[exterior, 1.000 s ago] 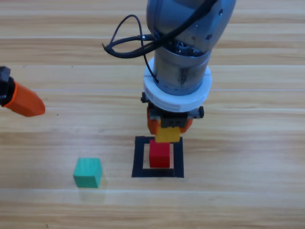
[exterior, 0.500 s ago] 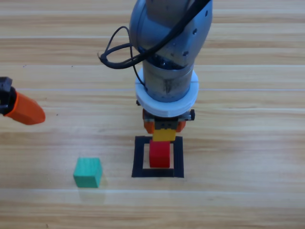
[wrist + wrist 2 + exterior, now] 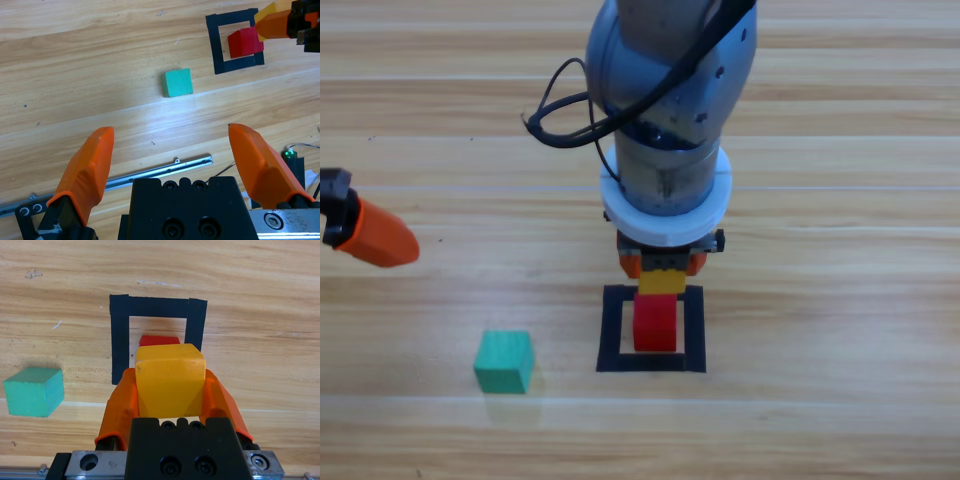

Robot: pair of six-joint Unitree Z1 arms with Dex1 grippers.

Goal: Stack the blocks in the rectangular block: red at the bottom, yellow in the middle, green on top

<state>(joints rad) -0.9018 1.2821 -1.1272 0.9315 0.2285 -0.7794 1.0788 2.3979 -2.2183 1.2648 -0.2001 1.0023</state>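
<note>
The red cube sits inside the black tape rectangle near the table's front middle. My right gripper is shut on the yellow cube, held just above and slightly behind the red one. In the right wrist view the yellow cube is clamped between the orange jaws, with the red cube peeking out beyond it inside the rectangle. The green cube lies on the wood left of the rectangle. My left gripper waits at the left edge, open and holding nothing.
In the left wrist view a metal rail runs along the table edge close to the left gripper. The right arm's black cable loops out to the left of its body above the table.
The right arm has shifted left with the yellow cube, bringing it over the red cube. The left gripper has moved a little toward the front.
</note>
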